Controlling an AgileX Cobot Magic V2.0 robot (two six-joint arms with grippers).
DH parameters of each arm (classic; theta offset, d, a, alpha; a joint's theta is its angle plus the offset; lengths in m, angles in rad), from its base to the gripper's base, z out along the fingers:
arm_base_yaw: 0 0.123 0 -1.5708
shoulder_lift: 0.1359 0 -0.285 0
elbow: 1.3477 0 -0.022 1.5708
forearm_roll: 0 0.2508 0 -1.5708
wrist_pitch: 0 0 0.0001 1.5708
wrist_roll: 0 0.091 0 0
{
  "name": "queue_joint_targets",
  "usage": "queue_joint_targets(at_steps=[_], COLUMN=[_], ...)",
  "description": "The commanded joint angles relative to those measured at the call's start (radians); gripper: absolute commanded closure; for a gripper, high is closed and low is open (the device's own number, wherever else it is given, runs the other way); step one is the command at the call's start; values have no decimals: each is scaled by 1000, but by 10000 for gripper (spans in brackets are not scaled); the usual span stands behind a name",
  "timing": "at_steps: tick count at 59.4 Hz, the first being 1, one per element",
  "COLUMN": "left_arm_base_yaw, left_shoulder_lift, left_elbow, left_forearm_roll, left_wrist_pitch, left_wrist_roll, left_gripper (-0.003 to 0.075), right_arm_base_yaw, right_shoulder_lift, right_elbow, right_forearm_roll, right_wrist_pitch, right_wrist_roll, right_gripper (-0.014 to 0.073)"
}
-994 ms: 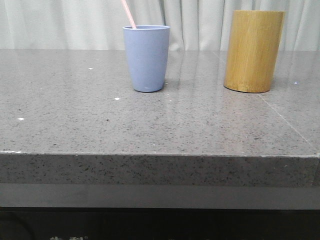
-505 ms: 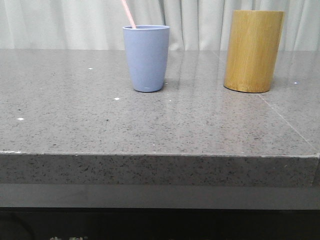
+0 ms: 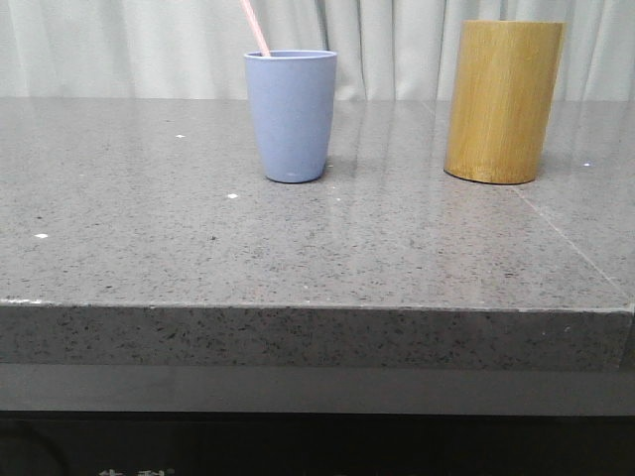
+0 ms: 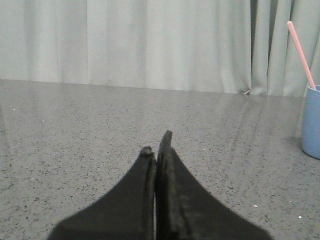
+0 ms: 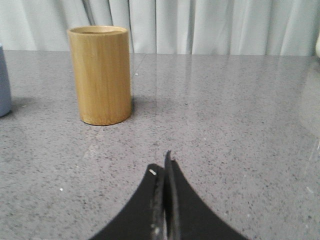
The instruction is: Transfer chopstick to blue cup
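Nothing differs from the front view of a second ago: the cup (image 3: pixel 290 115) stands in the same spot on the grey table (image 3: pixel 298 248), and the chopstick (image 3: pixel 255 27) leans in it at the same tilt, its top running out past the upper edge toward the left.

The left claw (image 4: pixel 156 145) sits low over the table with its two black fingers pressed together, nothing between them. Ahead of it and off to its right, well apart, stands the cup (image 4: pixel 311 120), cut by the frame edge, with the chopstick (image 4: pixel 301 54) rising out of it against the pale curtain (image 4: pixel 150 45). Bare stone lies between claw and cup.

The right claw (image 5: pixel 164 165) is likewise closed on nothing, fingers touching, low over the table. Ahead of it and to its left stands a bamboo holder (image 5: pixel 101 74), upright, well apart from the fingertips. Farther left, a sliver of the cup (image 5: pixel 4 82) shows at the frame edge, apart from the holder.
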Motion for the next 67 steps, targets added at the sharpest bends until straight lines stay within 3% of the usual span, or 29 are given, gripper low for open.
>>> queue_joint_targets(at_steps=[1, 67], left_arm_base_yaw=[-1, -1], left_shoulder_lift=[-26, -24], left_elbow=[8, 8], left_forearm_roll=[-8, -8], left_wrist_pitch=[-79, -80], left_wrist_roll=[1, 1], left_gripper=[739, 739], right_arm_base_yaw=[-8, -20], right_shoulder_lift=[-30, -54], right_elbow=[46, 52], right_forearm_roll=[3, 3], right_wrist_pitch=[-175, -137], right_wrist_roll=[-3, -3], right_gripper=[662, 662])
